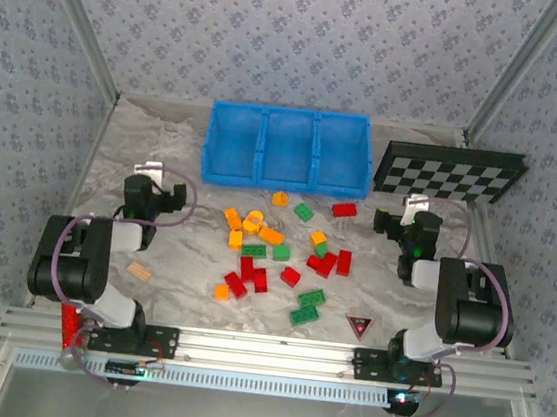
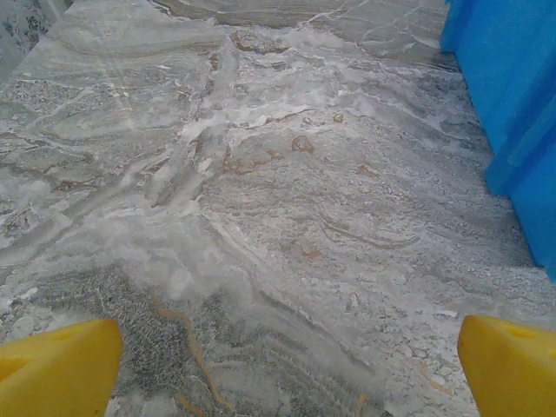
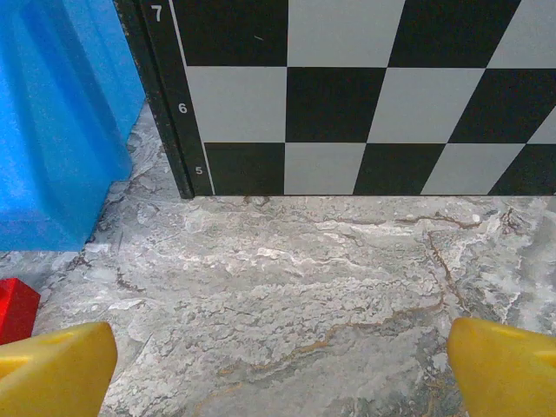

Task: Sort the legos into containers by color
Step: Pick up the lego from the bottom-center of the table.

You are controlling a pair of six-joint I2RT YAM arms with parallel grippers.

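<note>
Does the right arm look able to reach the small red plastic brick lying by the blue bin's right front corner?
Probably yes: the right hand is open close to the small red plastic brick, with bare marbled tabletop between them and nothing blocking.

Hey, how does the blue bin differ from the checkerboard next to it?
The blue bin is one solid bright colour; the checkerboard is black and white squares. The bin has raised walls dividing it into three compartments; the checkerboard is a thin flat panel. The bin sits at the back centre, the checkerboard at the back right. Both are rectangular.
</note>
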